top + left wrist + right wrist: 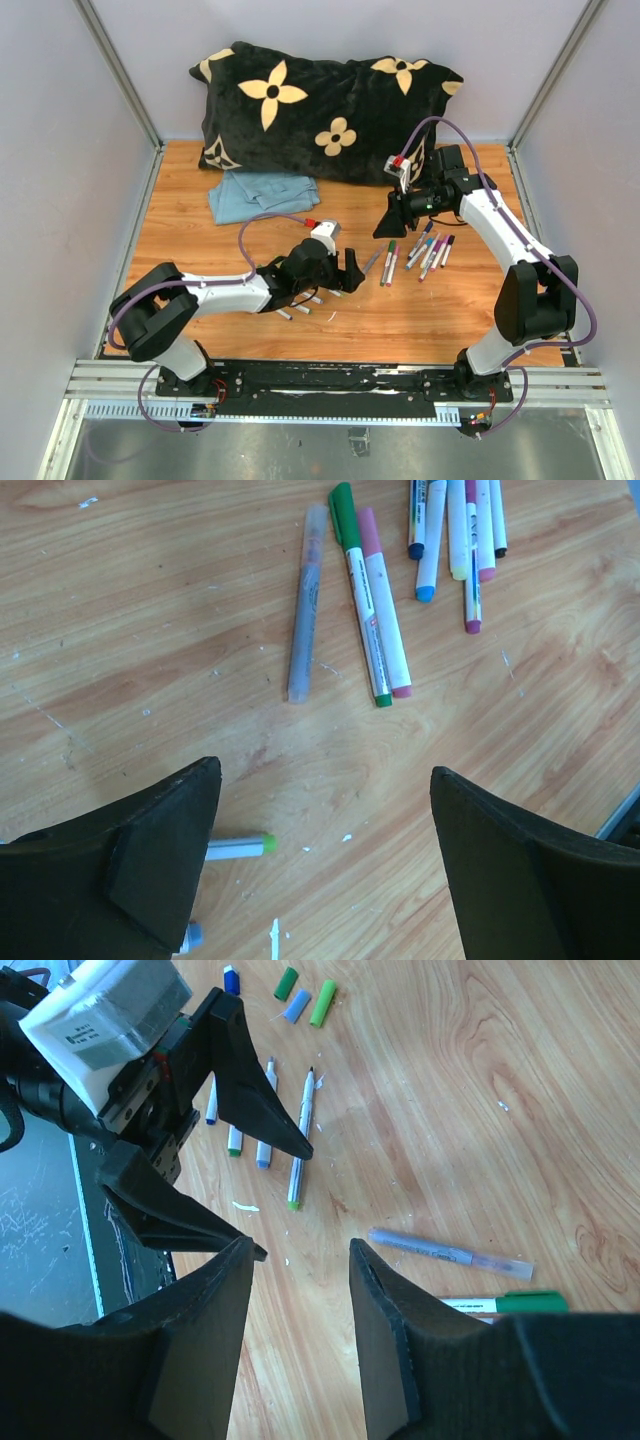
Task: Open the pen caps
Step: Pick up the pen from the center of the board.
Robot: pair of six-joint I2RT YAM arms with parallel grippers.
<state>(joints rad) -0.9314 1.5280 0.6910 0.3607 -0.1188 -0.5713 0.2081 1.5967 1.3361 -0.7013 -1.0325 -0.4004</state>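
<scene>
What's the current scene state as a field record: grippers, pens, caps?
left gripper: open, empty
right gripper: open, empty
loose caps: at least three, green, light blue, light green
uncapped pens: several by left gripper
green pen: capped, beside pink pen and grey pen
pen cluster: right of those, caps unclear
backdrop: pillow, blue cloth

The left gripper, jaws spread wide, hangs over a table. Beyond it lie a grey pen, a white pen with a green cap touching a pink pen, and a bunch of pens.
</scene>
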